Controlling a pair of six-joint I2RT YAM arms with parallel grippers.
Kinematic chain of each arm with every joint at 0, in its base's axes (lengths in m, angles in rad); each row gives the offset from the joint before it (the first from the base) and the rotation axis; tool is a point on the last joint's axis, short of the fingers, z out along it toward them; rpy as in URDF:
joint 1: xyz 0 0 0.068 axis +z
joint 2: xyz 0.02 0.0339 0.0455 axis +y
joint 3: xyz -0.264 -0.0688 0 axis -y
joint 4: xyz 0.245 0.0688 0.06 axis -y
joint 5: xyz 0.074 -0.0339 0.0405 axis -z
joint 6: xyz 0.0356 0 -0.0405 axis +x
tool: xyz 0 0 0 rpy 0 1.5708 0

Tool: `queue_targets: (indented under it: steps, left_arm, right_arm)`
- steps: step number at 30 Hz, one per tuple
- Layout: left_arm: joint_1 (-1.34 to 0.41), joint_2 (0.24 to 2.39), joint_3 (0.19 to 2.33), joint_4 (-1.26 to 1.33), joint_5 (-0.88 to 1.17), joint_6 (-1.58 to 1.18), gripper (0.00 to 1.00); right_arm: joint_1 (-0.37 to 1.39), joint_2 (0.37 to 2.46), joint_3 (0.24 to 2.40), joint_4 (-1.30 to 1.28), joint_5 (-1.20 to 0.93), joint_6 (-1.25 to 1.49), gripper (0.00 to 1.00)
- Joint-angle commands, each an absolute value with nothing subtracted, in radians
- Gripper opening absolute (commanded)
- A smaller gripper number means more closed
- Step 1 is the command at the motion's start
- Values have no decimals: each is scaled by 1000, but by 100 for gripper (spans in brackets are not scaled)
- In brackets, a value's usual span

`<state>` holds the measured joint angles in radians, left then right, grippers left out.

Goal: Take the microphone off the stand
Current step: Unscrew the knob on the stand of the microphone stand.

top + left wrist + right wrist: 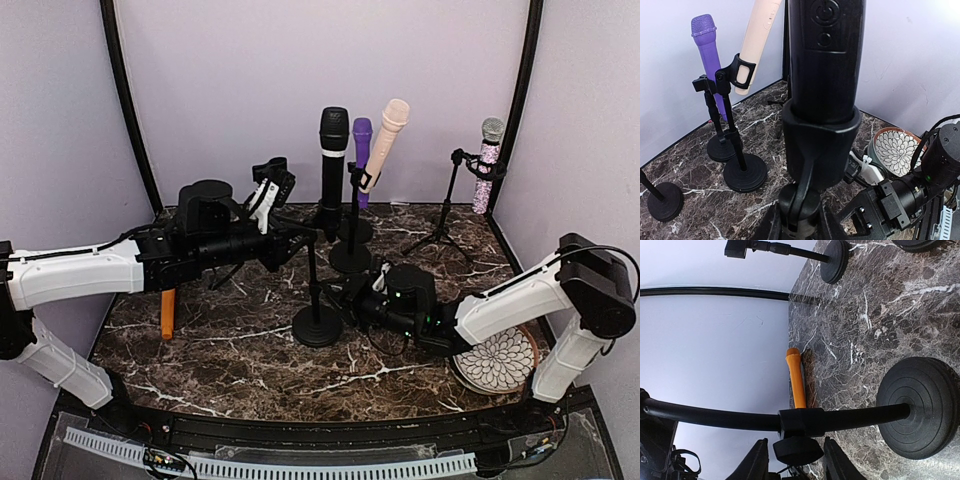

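Up on the stand (318,327), the black microphone (333,150) sits clipped, not out yet. My left jaws pinch the stand under it; my right jaws ring it lower down; tight or not, I cannot tell.

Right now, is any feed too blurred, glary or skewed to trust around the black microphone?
Top external: even light, soft shadows, the black microphone crisp against the pale wall. Left wrist: it fills the frame from very near, faint sheen, no harsh glare, background sharp. Right wrist: picture turned sideways, so the stand lies across the frame; sharp, no glare.
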<state>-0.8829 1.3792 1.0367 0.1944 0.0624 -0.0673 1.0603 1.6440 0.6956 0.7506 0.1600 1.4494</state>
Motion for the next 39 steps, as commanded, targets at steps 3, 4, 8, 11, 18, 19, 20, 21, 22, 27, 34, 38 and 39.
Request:
queue_targets:
  steps: [3, 4, 8, 11, 18, 19, 20, 21, 22, 27, 34, 38, 39]
  left_arm:
    - [-887, 1355, 1014, 152, 68, -85, 11]
    - [-887, 1356, 1014, 152, 69, -86, 11]
    - [-887, 1358, 1013, 151, 71, -85, 11]
    - [-888, 1362, 1017, 146, 73, -84, 11]
    - [-887, 1370, 1020, 146, 84, -89, 11]
    - [-887, 1371, 1021, 145, 84, -89, 11]
    - [-888, 1371, 1020, 145, 84, -88, 11]
    - [-888, 1372, 1022, 143, 84, -87, 11]
    - [-887, 1372, 1022, 142, 86, -86, 11]
    - [-887, 1382, 1028, 137, 93, -84, 11]
    - [-887, 1396, 1034, 133, 103, -83, 11]
    - [-888, 1396, 1036, 128, 104, -80, 11]
    - [-888, 1396, 1037, 127, 105, -80, 11]
  right_arm:
    - [1055, 1658, 716, 830, 188, 1433, 35]
    - [1055, 1658, 716, 833, 191, 1430, 34]
    - [1055, 1660, 716, 846, 199, 1418, 31]
    - [1055, 1660, 715, 860, 202, 1394, 28]
    - [1056, 1664, 731, 857, 208, 1273, 21]
    - [1057, 1664, 730, 852, 211, 1257, 20]
    - [1057, 1663, 729, 847, 214, 1242, 19]
    - [1057, 1662, 726, 843, 219, 1225, 17]
    - [1058, 1660, 724, 841, 225, 1209, 16]
    - [1068, 1654, 713, 831, 257, 1106, 13]
    - [1083, 1654, 705, 839, 299, 980, 11]
    - [1083, 1624, 681, 842, 286, 959, 31]
    - [1081, 1609, 670, 840, 276, 971, 36]
